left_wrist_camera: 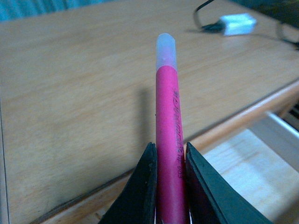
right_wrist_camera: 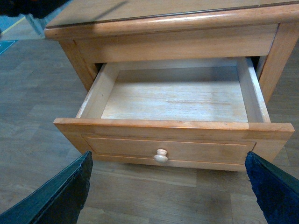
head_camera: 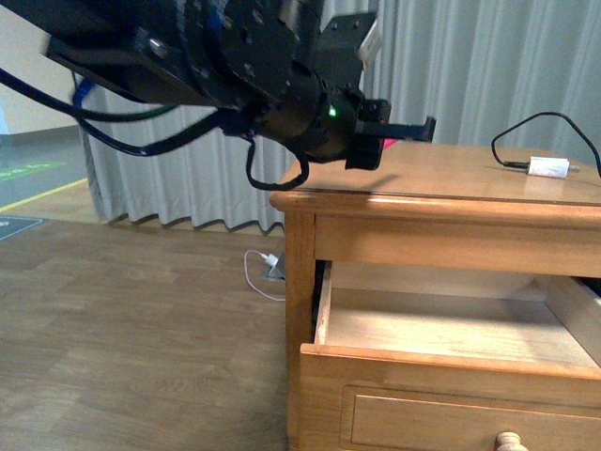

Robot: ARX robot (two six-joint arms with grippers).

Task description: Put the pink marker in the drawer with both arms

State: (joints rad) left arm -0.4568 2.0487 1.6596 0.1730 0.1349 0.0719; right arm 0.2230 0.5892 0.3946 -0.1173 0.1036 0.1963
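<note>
My left gripper (left_wrist_camera: 169, 161) is shut on the pink marker (left_wrist_camera: 167, 116), which sticks out from between the jaws with its white end forward, held above the cabinet top near its front edge. In the front view the left gripper (head_camera: 406, 130) reaches over the top's left part, with a bit of the marker (head_camera: 386, 143) showing. The upper drawer (right_wrist_camera: 173, 125) is pulled open with a bare pale interior; it also shows in the front view (head_camera: 441, 355). My right gripper (right_wrist_camera: 170, 196) is open wide and empty in front of the drawer's knob (right_wrist_camera: 161, 156), above the floor.
A white charger plug (head_camera: 547, 168) with a black cable lies on the cabinet top (head_camera: 451, 174) at the right; it also shows in the left wrist view (left_wrist_camera: 237, 23). Grey curtains hang behind. A cable and plug lie on the wooden floor (head_camera: 141, 338) left of the cabinet.
</note>
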